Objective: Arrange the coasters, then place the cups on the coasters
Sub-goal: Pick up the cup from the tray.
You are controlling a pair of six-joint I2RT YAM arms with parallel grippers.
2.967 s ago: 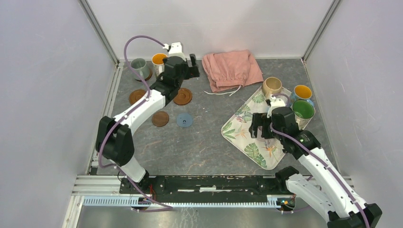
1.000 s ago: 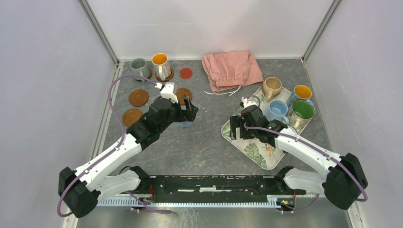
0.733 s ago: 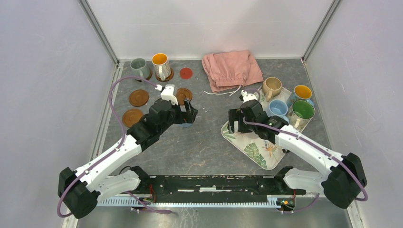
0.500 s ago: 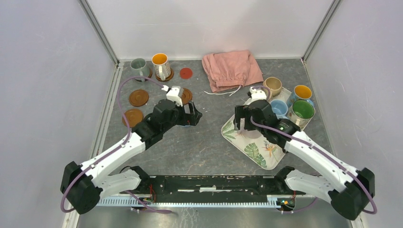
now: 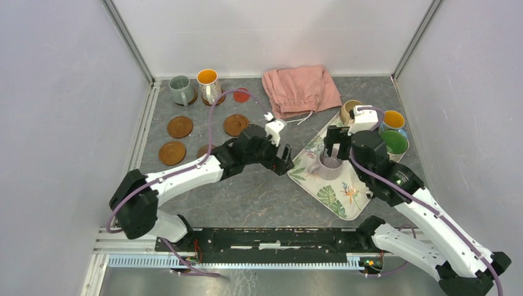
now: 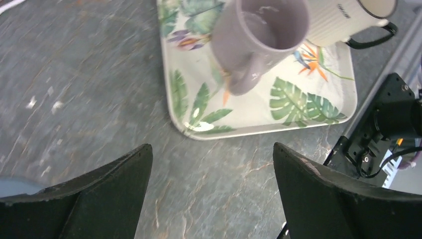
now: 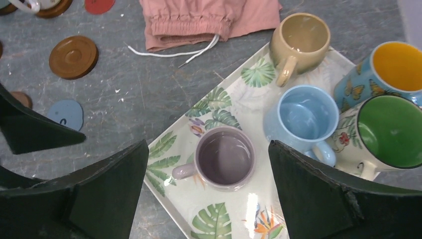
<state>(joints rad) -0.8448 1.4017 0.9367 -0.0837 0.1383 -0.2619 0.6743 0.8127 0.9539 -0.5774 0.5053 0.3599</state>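
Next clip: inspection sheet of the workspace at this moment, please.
Surface: grey stone-look table.
Job's things: brown coasters, red coaster, blue coaster laid out; grey-green mug, orange-inside mug seated on two; lilac mug, light blue mug, beige mug on the tray.
Clutter: pink cloth at the back.
Grippers: left gripper, right gripper open, empty.
Cables: purple cable arcs over the left arm.
Surroundings: white walls.

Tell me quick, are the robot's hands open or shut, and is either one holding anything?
Left hand: open, holding nothing.
Right hand: open, holding nothing, hovering above the lilac cup.
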